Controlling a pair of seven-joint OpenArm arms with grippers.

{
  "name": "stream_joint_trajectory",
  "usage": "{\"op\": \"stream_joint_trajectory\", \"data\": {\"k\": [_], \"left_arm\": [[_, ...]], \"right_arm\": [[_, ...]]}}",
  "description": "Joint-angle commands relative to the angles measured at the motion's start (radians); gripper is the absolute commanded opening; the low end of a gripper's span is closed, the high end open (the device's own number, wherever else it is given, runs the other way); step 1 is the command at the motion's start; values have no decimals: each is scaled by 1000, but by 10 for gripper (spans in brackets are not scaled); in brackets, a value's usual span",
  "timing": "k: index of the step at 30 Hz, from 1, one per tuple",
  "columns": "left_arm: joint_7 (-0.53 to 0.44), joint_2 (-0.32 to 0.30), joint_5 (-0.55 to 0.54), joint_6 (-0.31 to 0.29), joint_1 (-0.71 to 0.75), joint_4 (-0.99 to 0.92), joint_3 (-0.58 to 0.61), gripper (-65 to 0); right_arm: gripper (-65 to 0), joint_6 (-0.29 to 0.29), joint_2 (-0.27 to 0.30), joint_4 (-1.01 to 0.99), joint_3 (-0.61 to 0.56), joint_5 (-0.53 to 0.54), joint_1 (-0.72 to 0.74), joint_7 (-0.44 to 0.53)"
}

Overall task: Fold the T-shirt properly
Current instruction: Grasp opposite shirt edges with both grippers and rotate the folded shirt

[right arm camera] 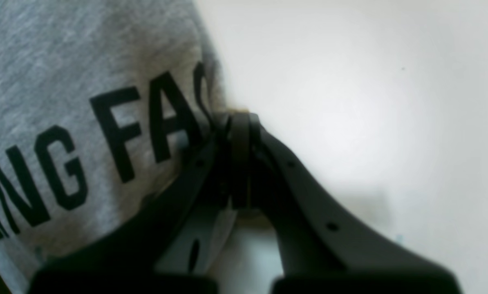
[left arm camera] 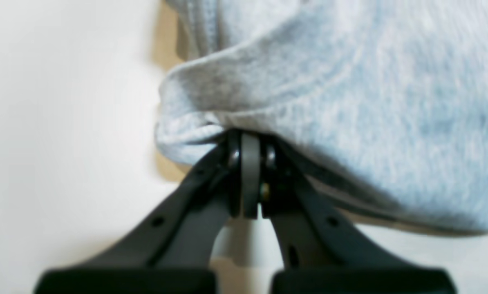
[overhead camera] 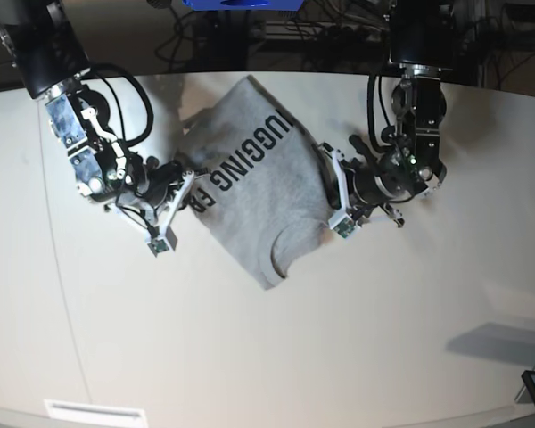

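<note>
T-shirt [overhead camera: 263,192]: heather-grey, short-sleeved, held up by both tools over the white bench [overhead camera: 276,357] at centre, set on a diagonal running from 11 o'clock to 5 o'clock in the base view. Printed side up; black block capitals run along the 10 o'clock half. Rounded neck opening faces 6 o'clock near the lower tip.

Right tool [right arm camera: 240,122]: at the 9 o'clock edge of the garment in the base view. Jaws pressed together on the fabric edge, right beside the lettering, letters "FA" visible at the fingertips [right arm camera: 233,134] in the right wrist view.

Left tool [left arm camera: 250,143]: at the 3 o'clock edge of the garment in the base view. Jaws clamped together on a bunched fold of plain grey fabric, with a stitched hem showing toward 11 o'clock in the left wrist view.

Cloth between the two tools is fairly flat with shallow creases.
</note>
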Motion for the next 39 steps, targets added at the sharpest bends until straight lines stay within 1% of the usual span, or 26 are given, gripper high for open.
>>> {"op": "stream_joint_trajectory", "data": {"k": [1, 4, 8, 10, 14, 17, 21, 22, 25, 27, 29, 33, 35, 37, 38, 39], "left_arm": [[29, -7, 29, 4, -32, -11, 5, -645], [50, -7, 29, 4, -118, -78, 57, -645], [50, -5, 29, 4, -216, -180, 113, -645], [49, 12, 29, 4, -262, -227, 132, -645], [46, 42, 30, 4, -333, -313, 134, -643], [0, 58, 30, 4, -376, -365, 134, -643], [-19, 87, 30, 4, -437, -468, 137, -643], [-28, 90, 30, 4, -449, -487, 145, -643], [-79, 92, 30, 4, -480, -528, 221, -643], [-88, 96, 29, 4, -498, -560, 255, -643], [-103, 118, 29, 4, -517, -586, 261, -643], [-128, 125, 29, 4, -535, -606, 261, -643], [-123, 124, 29, 4, -538, -602, 263, -643], [-122, 118, 29, 4, -538, -592, 257, -645], [-122, 112, 29, 4, -537, -582, 257, -645], [-120, 92, 27, 4, -534, -563, 257, -645]], "right_arm": [[-649, -1, 7, 1, -1, 7, -5, -44], [-649, -1, 8, 1, 3, 7, -8, -44], [-649, -1, 8, 1, 3, 7, -25, -41], [-649, -1, 8, 0, 3, 7, -33, -38], [-649, -1, 8, 0, 4, 7, -59, -36], [-649, -1, 8, 0, 4, 7, -80, -33], [-649, -1, 8, 0, 4, 7, -110, -2], [-649, -1, 8, 0, 4, 7, -113, -2], [-649, -1, 7, 1, 4, 7, -130, -1], [-649, -1, 4, 1, 4, 7, -133, -1], [-649, -1, 2, 1, 4, 7, -140, -1], [-649, -1, -1, 37, 4, 7, -166, -1], [-649, -16, -2, 50, 4, 7, -174, -1], [-649, -62, 1, 47, 4, 7, -166, -1], [-649, -76, 5, 47, 4, 7, -162, -1], [-649, -82, 7, 46, 4, 7, -159, -1]]}}
